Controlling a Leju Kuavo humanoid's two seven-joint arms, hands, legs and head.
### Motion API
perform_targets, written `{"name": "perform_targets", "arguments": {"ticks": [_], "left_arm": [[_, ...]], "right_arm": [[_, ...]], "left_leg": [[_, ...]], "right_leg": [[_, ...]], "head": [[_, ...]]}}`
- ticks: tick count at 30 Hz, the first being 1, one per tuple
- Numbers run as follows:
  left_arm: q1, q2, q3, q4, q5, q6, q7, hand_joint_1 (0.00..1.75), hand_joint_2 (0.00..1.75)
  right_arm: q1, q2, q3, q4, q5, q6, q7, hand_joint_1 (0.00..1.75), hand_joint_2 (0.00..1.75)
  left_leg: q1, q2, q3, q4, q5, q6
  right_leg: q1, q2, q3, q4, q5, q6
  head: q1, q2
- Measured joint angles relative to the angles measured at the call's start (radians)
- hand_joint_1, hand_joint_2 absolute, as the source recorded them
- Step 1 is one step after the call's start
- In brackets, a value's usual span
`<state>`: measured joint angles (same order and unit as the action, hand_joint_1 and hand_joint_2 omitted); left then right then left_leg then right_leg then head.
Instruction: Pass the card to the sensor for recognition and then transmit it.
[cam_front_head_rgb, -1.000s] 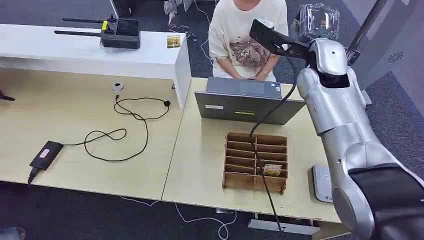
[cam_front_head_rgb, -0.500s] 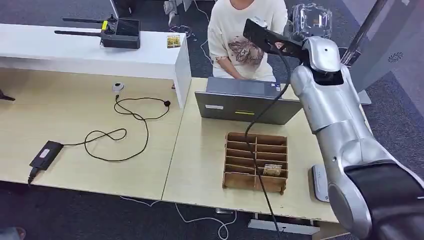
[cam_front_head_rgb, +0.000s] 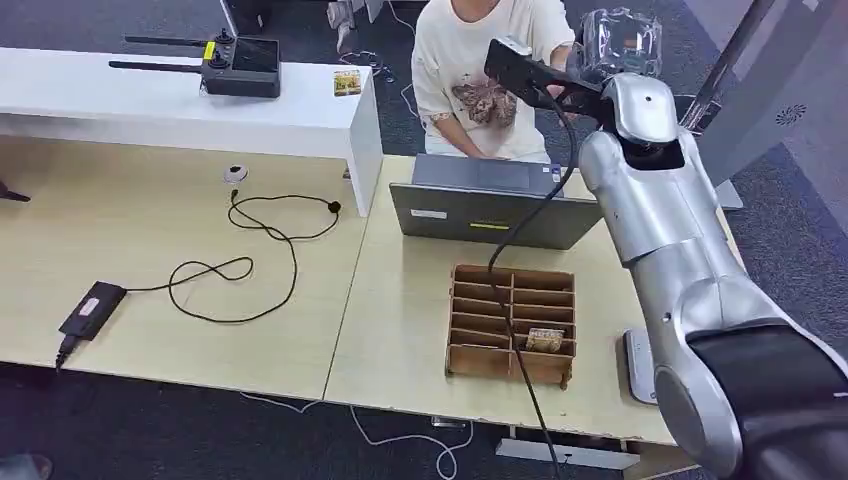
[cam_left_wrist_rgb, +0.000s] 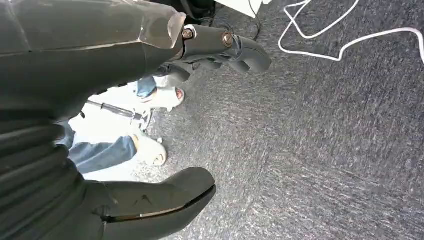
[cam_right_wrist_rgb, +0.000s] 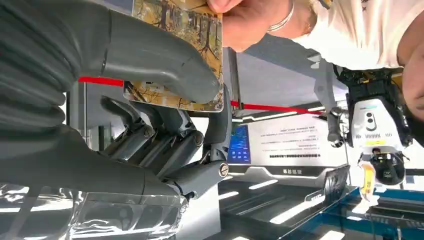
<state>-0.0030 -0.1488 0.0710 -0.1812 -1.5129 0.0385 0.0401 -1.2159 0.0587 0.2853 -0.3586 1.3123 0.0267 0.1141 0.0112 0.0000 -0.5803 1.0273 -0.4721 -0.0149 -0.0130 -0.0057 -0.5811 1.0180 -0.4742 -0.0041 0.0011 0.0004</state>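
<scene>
Right hand (cam_right_wrist_rgb: 165, 115) raised past the worktop's (cam_front_head_rgb: 400, 300) far edge, pinching the card (cam_right_wrist_rgb: 175, 55) between thumb and fingers; now nudged a little closer to the person (cam_front_head_rgb: 480, 60), whose hand (cam_right_wrist_rgb: 250, 20) touches the card's edge. Handover looks imminent. Left hand (cam_left_wrist_rgb: 150, 125) hangs open, holding nothing.

Wooden table (cam_front_head_rgb: 400, 300) bears laptop (cam_front_head_rgb: 490, 205), divided tray (cam_front_head_rgb: 512, 325).

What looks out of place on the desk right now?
Little stands out: a black cable sprawls loosely across the left desk. One card sits in the wooden organizer, slightly askew. Nothing appears spilled or damaged.
</scene>
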Motion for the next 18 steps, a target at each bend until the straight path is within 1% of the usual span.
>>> {"name": "perform_targets", "arguments": {"ticks": [11, 14, 18], "left_arm": [[0.000, 0.000, 0.000, 0.000, 0.000, 0.000, 0.000, 0.00, 1.75], [0.000, 0.000, 0.000, 0.000, 0.000, 0.000, 0.000, 0.00, 1.75], [0.000, 0.000, 0.000, 0.000, 0.000, 0.000, 0.000, 0.00, 1.75]], "right_arm": [[0.005, 0.000, 0.000, 0.005, -0.005, -0.042, 0.007, 0.00, 1.75], [0.007, 0.000, -0.001, 0.005, -0.017, -0.071, -0.005, 0.00, 1.75], [0.008, 0.000, -0.022, 0.001, -0.069, -0.129, -0.044, 0.00, 1.75]], "left_leg": [[0.000, 0.000, 0.000, 0.000, 0.000, 0.000], [0.000, 0.000, 0.000, 0.000, 0.000, 0.000], [0.000, 0.000, 0.000, 0.000, 0.000, 0.000]], "right_leg": [[0.000, 0.000, 0.000, 0.000, 0.000, 0.000], [0.000, 0.000, 0.000, 0.000, 0.000, 0.000], [0.000, 0.000, 0.000, 0.000, 0.000, 0.000]], "head": [[0.000, 0.000], [0.000, 0.000], [0.000, 0.000]]}}
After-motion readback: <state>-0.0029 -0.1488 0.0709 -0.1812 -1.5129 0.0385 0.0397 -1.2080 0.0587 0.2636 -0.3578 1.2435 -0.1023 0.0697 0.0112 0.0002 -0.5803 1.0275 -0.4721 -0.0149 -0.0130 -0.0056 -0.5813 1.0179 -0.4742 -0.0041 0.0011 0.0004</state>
